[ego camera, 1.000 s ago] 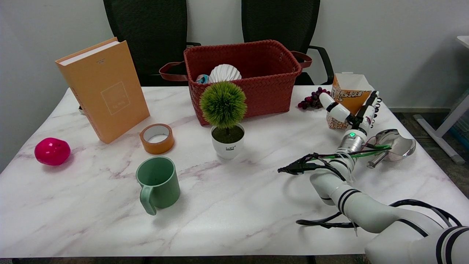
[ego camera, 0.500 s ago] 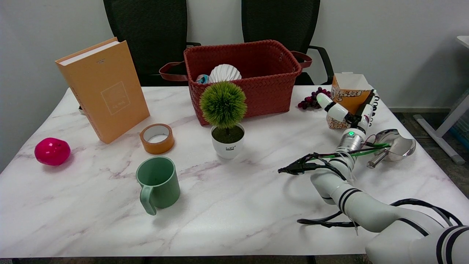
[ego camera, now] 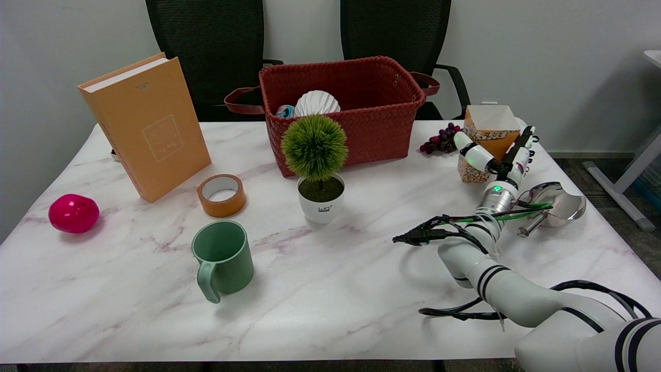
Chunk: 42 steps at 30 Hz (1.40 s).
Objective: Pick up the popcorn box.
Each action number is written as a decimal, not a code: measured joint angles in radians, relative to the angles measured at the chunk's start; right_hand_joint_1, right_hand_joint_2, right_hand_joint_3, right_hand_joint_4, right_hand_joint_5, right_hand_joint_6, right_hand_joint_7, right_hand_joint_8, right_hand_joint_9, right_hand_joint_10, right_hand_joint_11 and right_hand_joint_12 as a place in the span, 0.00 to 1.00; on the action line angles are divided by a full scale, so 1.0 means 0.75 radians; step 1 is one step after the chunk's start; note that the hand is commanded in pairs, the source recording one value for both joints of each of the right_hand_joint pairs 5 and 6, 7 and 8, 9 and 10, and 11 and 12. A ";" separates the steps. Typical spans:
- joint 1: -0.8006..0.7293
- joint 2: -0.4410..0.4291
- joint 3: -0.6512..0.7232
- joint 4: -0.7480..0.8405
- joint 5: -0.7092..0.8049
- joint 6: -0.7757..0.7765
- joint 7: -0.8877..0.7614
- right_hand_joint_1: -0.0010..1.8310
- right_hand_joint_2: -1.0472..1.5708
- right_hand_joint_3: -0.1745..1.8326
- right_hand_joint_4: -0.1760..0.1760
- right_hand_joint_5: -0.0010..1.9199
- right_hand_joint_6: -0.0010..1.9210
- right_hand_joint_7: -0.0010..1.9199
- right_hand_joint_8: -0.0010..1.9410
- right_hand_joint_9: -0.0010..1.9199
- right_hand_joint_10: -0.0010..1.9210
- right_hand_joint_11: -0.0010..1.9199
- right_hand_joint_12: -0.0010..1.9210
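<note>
The basket (ego camera: pixel 356 116) stands far centre, the plant (ego camera: pixel 317 165) just before it. The book (ego camera: pixel 147 126) stands far left, the tape (ego camera: pixel 221 195) near its right, the ball (ego camera: pixel 73 213) at the left edge, the mug (ego camera: pixel 223 258) nearest. The grapes (ego camera: pixel 439 139) lie right of the basket, the box (ego camera: pixel 485 142) beside them, the ladle (ego camera: pixel 555 204) near right.

woven basket (ego camera: pixel 372 111), glossy marble table (ego camera: pixel 330 289), shiny metal ladle (ego camera: pixel 555 206)

Around the right hand (ego camera: pixel 498 160) there is one popcorn box (ego camera: pixel 488 135), one bunch of grapes (ego camera: pixel 440 140), one shiny ladle (ego camera: pixel 555 204), one red basket (ego camera: pixel 356 111), one little plant (ego camera: pixel 317 168), one green mug (ego camera: pixel 223 258), one tape roll (ego camera: pixel 221 194), one book (ego camera: pixel 147 124), one pink ball (ego camera: pixel 73 212), and two black chairs (ego camera: pixel 206 46).
</note>
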 measured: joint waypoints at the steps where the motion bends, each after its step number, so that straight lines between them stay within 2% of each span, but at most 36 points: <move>1: 0.000 -0.001 0.000 0.000 0.003 0.004 0.000 0.64 0.54 0.29 0.50 0.00 0.00 0.24 0.23 0.09 0.09 0.36 0.36; 3: 0.000 -0.002 0.000 0.000 0.006 0.008 0.000 0.64 0.55 0.29 0.50 0.00 0.00 0.37 0.36 0.16 0.16 0.37 0.37; 5: 0.000 -0.003 0.001 0.000 0.010 0.014 0.000 0.64 0.55 0.30 0.50 0.01 0.01 0.44 0.43 0.19 0.19 0.37 0.37; 9: 0.000 -0.004 0.001 -0.001 0.018 0.025 0.000 0.65 0.56 0.30 0.50 0.07 0.07 0.47 0.47 0.21 0.21 0.35 0.35; 14: 0.001 -0.006 0.002 -0.001 0.027 0.035 -0.001 0.66 0.57 0.30 0.50 0.23 0.23 0.48 0.48 0.23 0.23 0.33 0.33; 16: 0.002 -0.006 0.002 -0.001 0.029 0.037 -0.001 0.65 0.59 0.28 0.50 0.37 0.37 0.53 0.52 0.25 0.25 0.34 0.34; 19: 0.005 -0.006 0.002 -0.001 0.032 0.041 -0.001 0.65 0.61 0.27 0.50 0.45 0.45 0.59 0.58 0.28 0.28 0.36 0.36; 21: 0.006 -0.006 0.002 -0.001 0.033 0.041 -0.002 0.64 0.62 0.27 0.50 0.49 0.49 0.64 0.63 0.31 0.31 0.41 0.41; 24: 0.007 -0.005 0.002 -0.001 0.034 0.044 -0.002 0.62 0.62 0.30 0.50 0.54 0.54 0.72 0.71 0.39 0.39 0.56 0.56; 29: 0.008 -0.002 0.003 -0.001 0.034 0.044 -0.002 0.60 0.61 0.34 0.50 0.60 0.59 0.82 0.81 0.49 0.49 0.67 0.67; 32: 0.008 0.000 0.003 -0.001 0.034 0.047 0.000 0.59 0.61 0.34 0.50 0.65 0.65 0.87 0.86 0.54 0.54 0.71 0.71; 42: -0.002 0.006 0.003 0.001 0.033 0.055 0.006 0.58 0.61 0.34 0.50 0.68 0.68 0.90 0.89 0.59 0.59 0.75 0.75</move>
